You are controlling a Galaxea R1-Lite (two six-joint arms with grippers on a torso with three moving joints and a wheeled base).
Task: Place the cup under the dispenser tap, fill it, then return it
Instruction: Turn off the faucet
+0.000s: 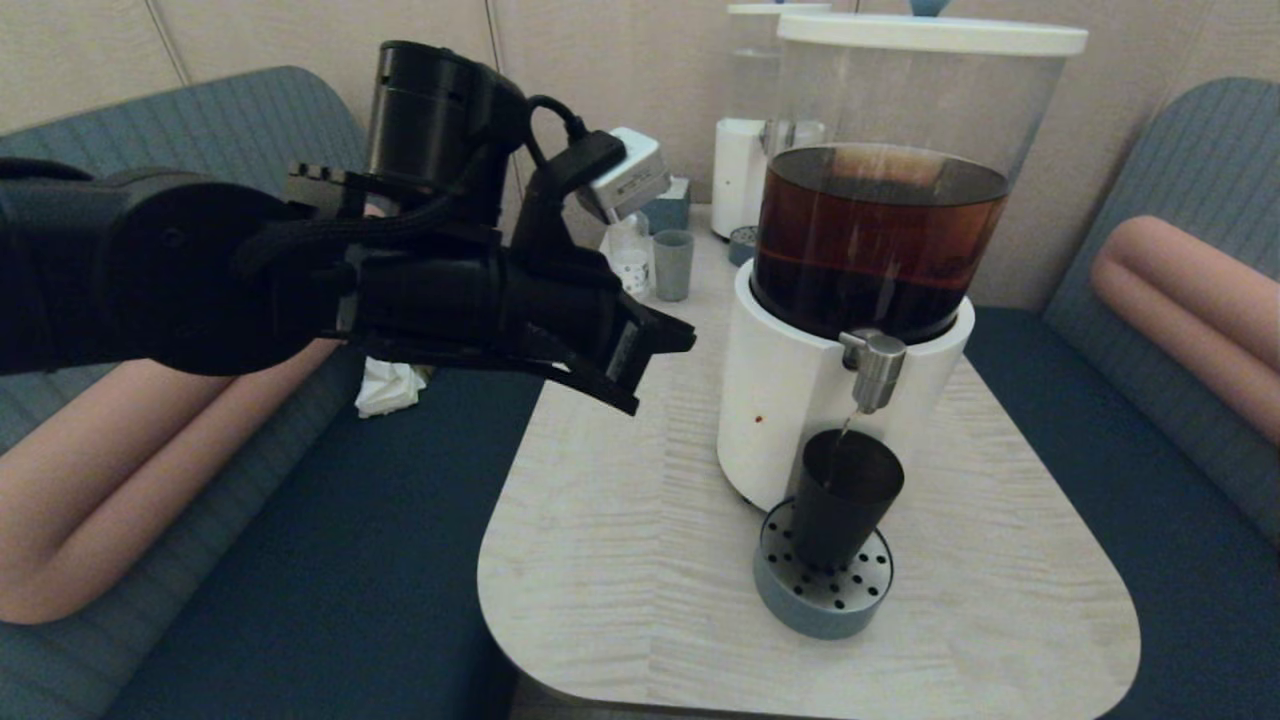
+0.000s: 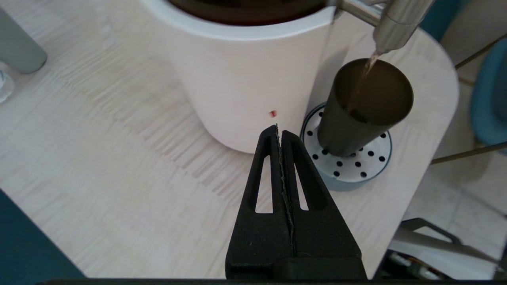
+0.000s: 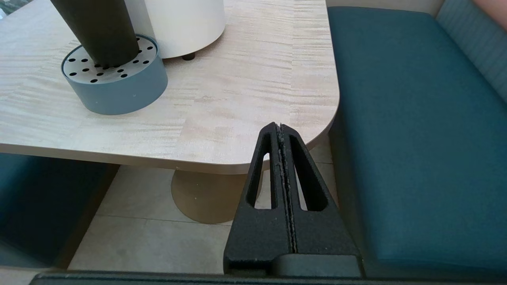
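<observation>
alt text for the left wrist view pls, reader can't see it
A dark cup stands on a perforated drip tray under the steel tap, and a thin brown stream runs into it. The left gripper, shut and empty, hangs above the pale table beside the dispenser's white base.

1. The cup (image 3: 99,31) is cut off above its lower half in the right wrist view.
2. The dispenser tap (image 2: 396,23) is cropped at its top in the left wrist view.
3. The liquid level inside the cup cannot be told.
</observation>
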